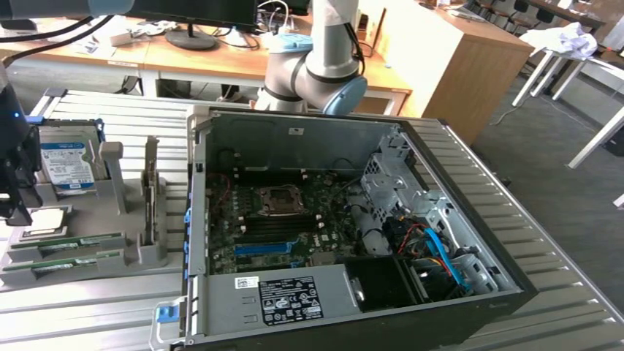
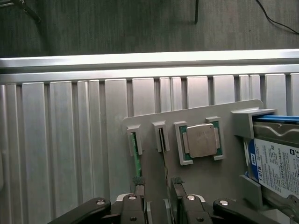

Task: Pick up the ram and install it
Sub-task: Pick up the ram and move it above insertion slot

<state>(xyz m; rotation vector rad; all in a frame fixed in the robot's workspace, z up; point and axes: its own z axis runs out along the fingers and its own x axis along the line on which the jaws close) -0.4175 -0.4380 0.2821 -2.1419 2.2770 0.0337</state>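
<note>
One ram (image 2: 136,158) stands on edge, long axis running toward the half-open pincer (image 2: 156,182).

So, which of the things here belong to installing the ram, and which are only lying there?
For the job: ram sticks, motherboard in the open case, end effector.
Lying about: hard drive, processor chip.

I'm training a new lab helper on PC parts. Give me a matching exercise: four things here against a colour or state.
1 hard drive
2 processor
3 ram sticks
4 computer case

a green, slotted in holder
b blue label, upright
c side open
d square, silver

Pairs: 1-b, 2-d, 3-a, 4-c
</note>
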